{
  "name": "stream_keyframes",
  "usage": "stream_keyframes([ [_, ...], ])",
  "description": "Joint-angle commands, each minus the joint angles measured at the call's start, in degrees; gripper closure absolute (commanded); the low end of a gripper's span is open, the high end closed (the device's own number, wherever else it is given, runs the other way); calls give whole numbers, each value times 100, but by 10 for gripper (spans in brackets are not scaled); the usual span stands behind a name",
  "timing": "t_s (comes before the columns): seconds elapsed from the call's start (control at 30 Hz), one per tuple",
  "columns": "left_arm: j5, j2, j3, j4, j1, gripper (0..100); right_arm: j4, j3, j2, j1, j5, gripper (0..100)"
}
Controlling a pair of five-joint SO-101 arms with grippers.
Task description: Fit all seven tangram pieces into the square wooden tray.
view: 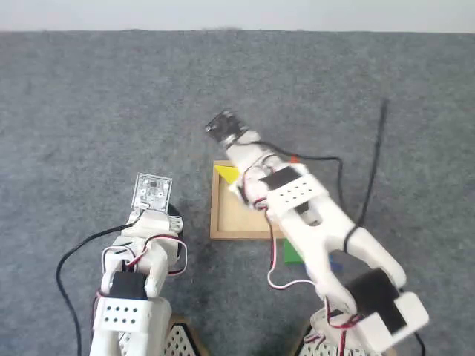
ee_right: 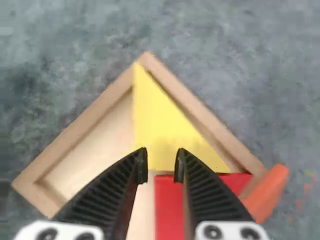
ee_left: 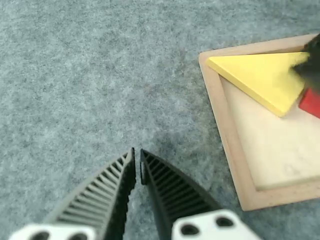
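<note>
Left gripper (ee_left: pixel 137 159) has fingers together; right gripper (ee_right: pixel 160 163) stands slightly parted.

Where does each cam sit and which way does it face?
High view: fixed overhead, looking down; left arm and right arm show.
Left wrist view: on that wrist, facing down at felt beside the tray; left end effector, shut.
Right wrist view: on that wrist, facing down into a tray corner; right end effector, open.
All share the tray and yellow piece.

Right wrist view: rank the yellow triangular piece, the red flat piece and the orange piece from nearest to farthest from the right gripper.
1. Yellow triangular piece, in the wooden tray corner, and red flat piece beside it: too close to call, since the right gripper hangs over their seam.
2. Orange piece, outside the tray wall: farthest.
</note>
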Motion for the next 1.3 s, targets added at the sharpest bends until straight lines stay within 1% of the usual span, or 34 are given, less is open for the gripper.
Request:
stream_keyframes([
  [0.0, 44, -70, -48, 9, -26, 985, -92, -413, 303, -479, -70, 866],
  [0.23, 44, -70, -48, 9, -26, 985, 286, -1240, 1121, -426, -211, 864],
  [0.4, 44, -70, -48, 9, -26, 985, 286, -1442, 1455, -75, -193, 862],
  [0.63, 44, -70, -48, 9, -26, 985, 444, -1451, 1455, 286, -176, 862],
  [0.9, 44, -70, -48, 9, -26, 985, 549, -1477, 1411, 347, -176, 861],
  [1.17, 44, -70, -48, 9, -26, 985, 857, -1451, 963, 831, -176, 861],
  [1.27, 44, -70, -48, 9, -26, 985, 892, -1468, 752, 822, -202, 861],
])
